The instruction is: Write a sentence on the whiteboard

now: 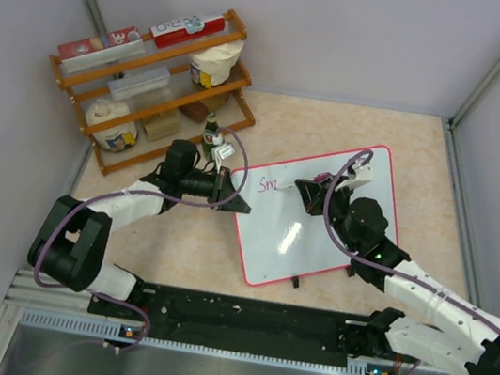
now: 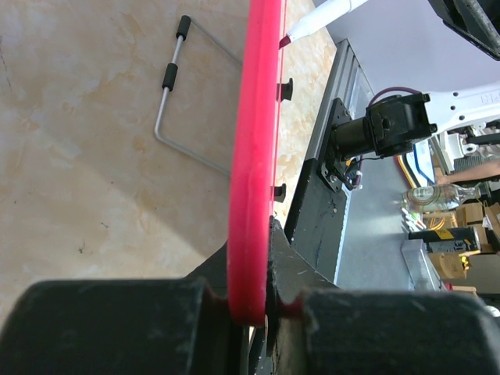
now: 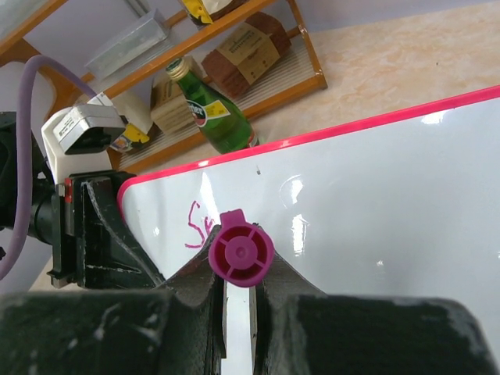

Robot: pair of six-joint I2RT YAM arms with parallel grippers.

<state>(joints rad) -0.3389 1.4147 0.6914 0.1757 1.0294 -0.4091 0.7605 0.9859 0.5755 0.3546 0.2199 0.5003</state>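
- The sentence [image 1: 267, 186] so far shows only a few pink cursive letters, roughly "Sm". They sit near the far-left corner of the whiteboard [image 1: 269, 248].
- The whiteboard stands tilted and skewed on the table [image 1: 184, 244], roughly midway between the two arms.
- In the top view the letters lie between the two claws. The right gripper [image 1: 308, 197] is just to their right and the left gripper [image 1: 232, 196] just to their left.
- The right gripper is closed tight on a marker [image 3: 241, 254]. Its magenta end cap faces the wrist camera, wedged between the two fingers.
- In the left wrist view the marker's dark tip is at the board face; whether it touches cannot be told.
- The left gripper is pinched nearly closed on the whiteboard's pink frame, at the left edge near the writing. The frame runs straight up between its fingers in its wrist view.
- Bare white board stretches right of the letters and toward the near edge.
- A bent wire stand [image 2: 169, 76] with black sleeves shows beside the board's frame.
- A green bottle [image 1: 209, 131] stands just beyond the left gripper, in front of a wooden shelf rack [image 1: 61, 77] at the far left.
- Open tabletop lies near-left of the board and beyond its far edge.
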